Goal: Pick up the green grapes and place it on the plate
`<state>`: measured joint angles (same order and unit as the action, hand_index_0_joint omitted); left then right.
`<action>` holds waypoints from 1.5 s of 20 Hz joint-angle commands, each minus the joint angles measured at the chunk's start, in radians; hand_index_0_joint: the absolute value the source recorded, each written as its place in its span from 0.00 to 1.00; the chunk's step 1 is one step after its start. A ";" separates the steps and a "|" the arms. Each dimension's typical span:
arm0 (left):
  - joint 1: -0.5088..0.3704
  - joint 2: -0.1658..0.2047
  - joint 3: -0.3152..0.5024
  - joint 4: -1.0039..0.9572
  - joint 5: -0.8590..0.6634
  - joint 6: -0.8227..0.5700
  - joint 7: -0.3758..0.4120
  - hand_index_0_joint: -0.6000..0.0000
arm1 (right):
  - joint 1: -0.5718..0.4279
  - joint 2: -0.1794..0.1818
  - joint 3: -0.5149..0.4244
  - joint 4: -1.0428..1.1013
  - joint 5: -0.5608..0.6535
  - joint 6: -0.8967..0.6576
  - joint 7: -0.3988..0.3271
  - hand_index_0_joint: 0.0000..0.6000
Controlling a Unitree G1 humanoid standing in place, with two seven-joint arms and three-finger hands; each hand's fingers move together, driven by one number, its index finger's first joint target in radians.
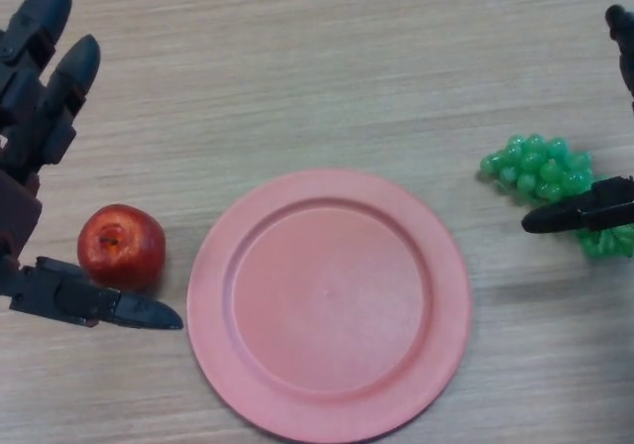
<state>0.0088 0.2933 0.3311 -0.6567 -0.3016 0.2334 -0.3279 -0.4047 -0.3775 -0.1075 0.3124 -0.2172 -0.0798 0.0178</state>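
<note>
A bunch of green grapes [540, 169] lies on the wooden table at the right, beside the pink plate [329, 303], which holds nothing. My right hand [591, 211] comes in from the right edge with straight fingers. Its thumb lies over the near side of the grapes and a finger shows at the far right above them. Part of the bunch is hidden under the thumb. My left hand [40, 97] is open at the left edge, fingers spread around a red apple.
A red apple [121, 245] rests on the table left of the plate, between my left hand's fingers and thumb without being held. Bare wooden tabletop stretches across the far side.
</note>
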 commanded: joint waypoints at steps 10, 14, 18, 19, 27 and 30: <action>0.001 0.029 0.084 -0.038 -0.031 -0.168 0.023 1.00 | -0.249 -0.057 0.080 0.428 -0.396 -0.229 -0.187 1.00; 0.008 0.026 0.093 -0.031 -0.033 -0.183 0.022 1.00 | -0.259 -0.037 0.074 0.413 -0.421 -0.192 -0.199 1.00; 0.017 0.026 0.109 -0.031 -0.037 -0.187 0.020 1.00 | -0.229 -0.026 0.038 0.259 -0.340 -0.118 -0.142 1.00; 0.019 0.024 0.112 -0.029 -0.037 -0.191 0.018 1.00 | -0.209 -0.029 0.031 0.166 -0.312 -0.079 -0.109 1.00; 0.032 0.013 0.113 -0.026 -0.050 -0.200 0.015 1.00 | -0.115 0.172 0.239 -0.667 -0.117 0.506 0.137 1.00; 0.024 0.017 0.130 -0.022 -0.081 -0.184 0.028 1.00 | -0.153 0.185 0.404 -0.753 -0.124 0.600 0.089 1.00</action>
<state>0.0573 0.2714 0.3746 -0.6376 -0.3472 0.1788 -0.3260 -0.5001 -0.1922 0.3874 -0.3899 -0.3296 0.5923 0.1705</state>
